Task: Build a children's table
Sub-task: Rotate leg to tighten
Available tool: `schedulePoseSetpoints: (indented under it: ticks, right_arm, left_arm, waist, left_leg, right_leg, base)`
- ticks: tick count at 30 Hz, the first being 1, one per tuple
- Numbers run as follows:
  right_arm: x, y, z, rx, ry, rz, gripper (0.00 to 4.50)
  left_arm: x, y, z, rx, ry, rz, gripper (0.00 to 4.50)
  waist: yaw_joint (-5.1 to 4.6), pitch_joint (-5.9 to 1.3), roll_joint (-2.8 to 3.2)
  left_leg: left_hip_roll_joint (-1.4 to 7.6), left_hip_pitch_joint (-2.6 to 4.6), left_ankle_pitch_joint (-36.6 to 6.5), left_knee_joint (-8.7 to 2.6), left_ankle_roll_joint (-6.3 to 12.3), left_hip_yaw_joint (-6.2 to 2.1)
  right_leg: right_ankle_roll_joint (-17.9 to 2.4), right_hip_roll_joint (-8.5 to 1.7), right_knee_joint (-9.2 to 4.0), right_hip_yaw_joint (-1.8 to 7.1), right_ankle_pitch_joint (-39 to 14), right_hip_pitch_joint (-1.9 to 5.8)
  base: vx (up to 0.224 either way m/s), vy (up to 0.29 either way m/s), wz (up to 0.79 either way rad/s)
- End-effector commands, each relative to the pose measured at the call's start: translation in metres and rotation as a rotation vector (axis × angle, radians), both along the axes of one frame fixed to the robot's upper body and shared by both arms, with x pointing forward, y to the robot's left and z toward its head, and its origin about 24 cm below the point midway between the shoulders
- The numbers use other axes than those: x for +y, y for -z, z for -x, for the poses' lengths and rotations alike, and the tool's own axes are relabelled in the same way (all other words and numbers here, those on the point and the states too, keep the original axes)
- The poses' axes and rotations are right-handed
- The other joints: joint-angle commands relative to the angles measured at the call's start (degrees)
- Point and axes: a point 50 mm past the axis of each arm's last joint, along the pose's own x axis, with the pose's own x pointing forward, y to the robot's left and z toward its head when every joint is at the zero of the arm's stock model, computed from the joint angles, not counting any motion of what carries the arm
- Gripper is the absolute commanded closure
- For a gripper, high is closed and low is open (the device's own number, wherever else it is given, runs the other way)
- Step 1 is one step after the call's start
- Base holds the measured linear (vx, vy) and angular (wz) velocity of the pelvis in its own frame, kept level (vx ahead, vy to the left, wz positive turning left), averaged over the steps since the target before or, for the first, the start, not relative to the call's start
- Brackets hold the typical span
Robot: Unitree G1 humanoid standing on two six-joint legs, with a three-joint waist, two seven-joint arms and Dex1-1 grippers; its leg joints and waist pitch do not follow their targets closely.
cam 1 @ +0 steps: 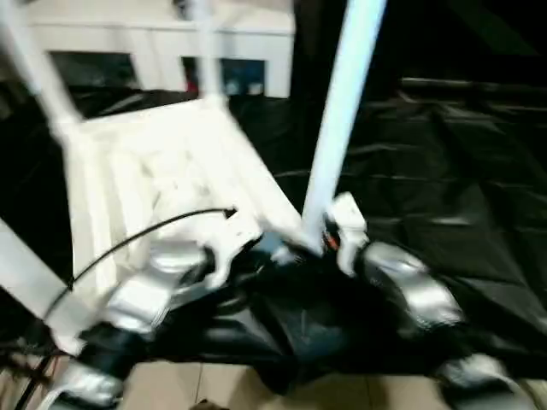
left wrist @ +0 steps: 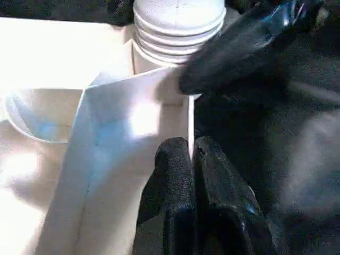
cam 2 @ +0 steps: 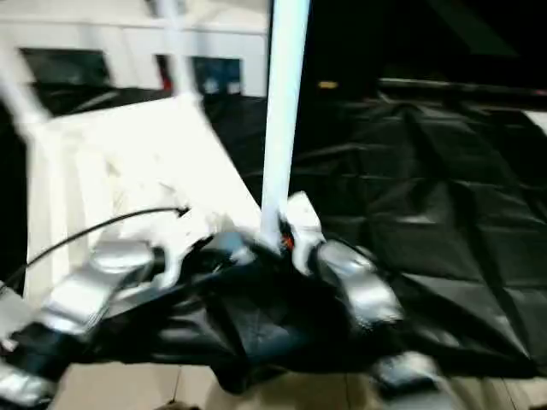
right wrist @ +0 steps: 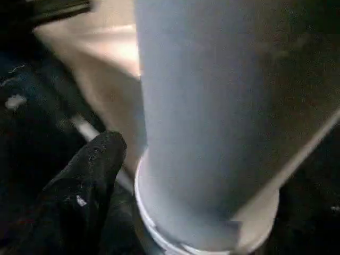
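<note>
The white tabletop (cam 1: 162,171) lies underside up on a black sheet. Three legs stand from its corners, at the far left (cam 1: 38,68), at the back (cam 1: 203,43) and at the near left (cam 1: 26,273). A fourth leg (cam 1: 342,111) rises at the near right corner, its ribbed end (left wrist: 178,21) at the socket. My left gripper (left wrist: 190,154) is shut on the tabletop's thin rim (left wrist: 133,133) beside that corner. My right gripper (cam 1: 329,235) stands open around the base of this leg (right wrist: 202,106). One black finger (right wrist: 90,175) sits just off the tube.
The black sheet (cam 1: 444,188) spreads wide to the right, wrinkled. A white cabinet (cam 1: 154,43) with glass doors stands behind the tabletop. A black cable (cam 1: 128,243) runs over my left forearm. Pale floor (cam 1: 214,384) shows at the near edge.
</note>
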Motion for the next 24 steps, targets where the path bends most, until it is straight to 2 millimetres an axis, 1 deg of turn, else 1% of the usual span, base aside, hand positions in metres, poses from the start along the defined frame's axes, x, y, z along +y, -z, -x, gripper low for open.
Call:
schedulePoseSetpoints:
  ticks: [1,2,3,4,6,7,8,9,10,11,12,13,14,15,18,19,20,23,24]
  right_arm:
    - [0.003,-0.001,0.011,0.034,-0.133,-0.003,0.52]
    - [0.000,-0.001,0.013,0.046,-0.152,0.002,0.52]
    - [-0.003,-0.001,0.014,0.056,-0.170,0.010,0.52]
    - [-0.003,-0.001,0.014,0.056,-0.170,0.010,0.52]
    - [-0.010,-0.002,0.017,0.075,-0.218,0.021,0.52]
    - [-0.011,-0.002,0.017,0.082,-0.230,0.018,0.78]
    - [-0.011,-0.002,0.018,0.084,-0.235,0.015,0.86]
    - [-0.011,-0.002,0.018,0.084,-0.238,0.015,0.86]
    - [-0.011,-0.001,0.018,0.084,-0.238,0.013,0.91]
    - [-0.010,-0.001,0.019,0.084,-0.239,0.012,1.05]
    - [-0.010,-0.001,0.020,0.088,-0.240,0.010,1.05]
    - [-0.010,-0.001,0.020,0.089,-0.240,0.010,1.29]
    - [-0.009,0.000,0.020,0.097,-0.231,0.008,1.33]
    - [-0.009,0.000,0.020,0.098,-0.230,0.007,1.36]
    - [-0.008,0.004,0.021,0.107,-0.216,0.005,1.65]
    - [-0.007,0.004,0.021,0.108,-0.215,0.003,1.69]
    - [-0.007,0.005,0.021,0.109,-0.215,0.002,1.73]
    - [-0.005,0.007,0.022,0.110,-0.200,-0.001,1.76]
    - [-0.003,0.010,0.020,0.106,-0.147,-0.004,1.76]
  left_arm:
    - [-0.009,0.006,0.011,0.064,0.107,0.025,4.50]
    - [-0.008,0.005,0.011,0.067,0.115,0.031,4.50]
    - [-0.007,0.005,0.011,0.069,0.126,0.037,4.50]
    - [-0.007,0.005,0.011,0.069,0.126,0.037,4.50]
    - [-0.007,0.001,0.015,0.097,0.194,0.059,4.50]
    - [-0.006,0.001,0.016,0.109,0.217,0.061,4.50]
    - [-0.006,0.001,0.016,0.117,0.229,0.058,4.50]
    - [-0.006,0.001,0.016,0.116,0.233,0.052,4.50]
    - [-0.005,0.001,0.016,0.117,0.236,0.047,4.50]
    - [-0.005,0.001,0.016,0.118,0.239,0.043,4.50]
    - [-0.006,0.001,0.016,0.116,0.240,0.046,4.50]
    - [-0.006,0.001,0.015,0.114,0.239,0.047,4.50]
    - [-0.006,0.001,0.014,0.107,0.234,0.044,4.50]
    - [-0.006,0.001,0.014,0.105,0.232,0.043,4.50]
    - [-0.005,0.003,0.012,0.096,0.217,0.037,4.50]
    - [-0.005,0.003,0.012,0.093,0.207,0.037,4.50]
    - [-0.004,0.003,0.011,0.090,0.197,0.037,4.50]
    - [-0.005,0.005,0.010,0.080,0.170,0.035,4.50]
    - [-0.007,0.006,0.008,0.075,0.130,0.044,4.50]
  waist:
    - [0.00,-3.31,-0.08]
    - [0.06,-3.26,-0.28]
    - [0.10,-3.22,-0.33]
    - [0.15,-3.13,-0.31]
    - [0.21,-3.16,-0.36]
    - [0.25,-3.14,-0.26]
    - [0.19,-3.11,-0.30]
    - [0.21,-3.14,-0.29]
    - [0.24,-3.23,0.02]
    - [0.24,-3.23,-0.06]
    - [0.25,-3.29,-0.04]
    - [0.24,-3.29,-0.08]
    - [0.26,-3.32,-0.22]
    - [0.29,-3.33,-0.21]
    - [0.44,-3.33,-0.31]
    - [0.44,-3.33,-0.31]
    - [0.43,-3.20,-0.25]
    - [0.50,-3.04,-0.19]
    - [0.55,-3.02,0.06]
  left_leg:
    - [2.71,1.46,-8.0,-3.90,4.07,-0.66]
    - [2.77,1.38,-8.6,-3.91,4.35,-0.58]
    - [2.77,1.34,-8.7,-3.95,4.33,-0.62]
    - [2.86,1.42,-9.4,-4.02,4.14,-0.59]
    - [2.88,1.43,-10.2,-4.05,3.72,-0.61]
    - [2.89,1.43,-10.4,-4.08,3.62,-0.66]
    - [2.89,1.40,-10.5,-4.14,3.56,-0.64]
    - [2.90,1.45,-10.4,-4.10,3.48,-0.63]
    - [2.92,1.54,-9.9,-4.03,3.53,-0.63]
    - [2.91,1.51,-9.6,-4.01,3.56,-0.61]
    - [2.83,1.43,-8.8,-3.95,3.68,-0.62]
    - [2.83,1.42,-8.6,-3.93,3.75,-0.60]
    - [2.82,1.45,-8.4,-3.89,3.88,-0.58]
    - [2.82,1.45,-8.3,-3.88,3.91,-0.58]
    - [2.84,1.48,-8.5,-3.87,3.94,-0.56]
    - [2.84,1.48,-8.5,-3.87,3.94,-0.56]
    - [2.82,1.50,-9.5,-3.95,3.60,-0.52]
    - [2.91,1.59,-11.5,-4.20,2.59,-0.59]
    - [2.92,1.65,-12.1,-4.28,2.26,-0.66]
  right_leg:
    - [-13.9,-2.36,-3.56,1.32,3.2,1.79]
    - [-14.5,-2.54,-3.60,1.38,2.5,1.80]
    - [-14.6,-2.57,-3.64,1.35,1.9,1.82]
    - [-14.7,-2.61,-3.79,1.36,0.4,1.67]
    - [-14.7,-2.75,-3.87,1.36,-1.5,1.73]
    - [-14.8,-2.77,-3.86,1.38,-1.9,1.69]
    - [-14.9,-2.75,-3.89,1.39,-2.0,1.65]
    - [-15.0,-2.76,-3.83,1.38,-1.8,1.60]
    - [-15.3,-2.73,-3.74,1.39,-0.7,1.59]
    - [-15.4,-2.69,-3.71,1.37,0.0,1.59]
    - [-15.5,-2.64,-3.53,1.33,1.2,1.72]
    - [-15.6,-2.63,-3.54,1.32,1.6,1.71]
    - [-15.7,-2.64,-3.50,1.30,2.0,1.76]
    - [-15.8,-2.65,-3.46,1.29,2.0,1.77]
    - [-15.7,-2.70,-3.49,1.29,1.4,1.78]
    - [-15.7,-2.70,-3.49,1.29,1.4,1.78]
    - [-15.4,-2.72,-3.69,1.34,-0.4,1.68]
    - [-14.9,-2.79,-4.02,1.41,-3.4,1.60]
    - [-14.7,-2.81,-4.04,1.40,-4.2,1.56]
  base:
    - [0.000,0.000,0.00]
    - [0.000,0.000,0.00]
    - [0.000,0.000,0.00]
    - [0.000,0.000,0.00]
    - [0.000,0.000,0.00]
    - [0.000,0.000,0.00]
    - [0.000,0.000,0.00]
    - [0.000,0.000,0.00]
    - [0.000,0.000,0.00]
    - [0.000,0.000,0.00]
    - [0.000,0.000,0.00]
    - [0.000,0.000,0.00]
    - [0.000,0.000,0.00]
    - [0.000,0.000,0.00]
    - [0.000,0.000,0.00]
    - [0.000,0.000,0.00]
    - [0.000,0.000,0.00]
    - [0.000,0.000,0.00]
    - [0.000,0.000,0.00]
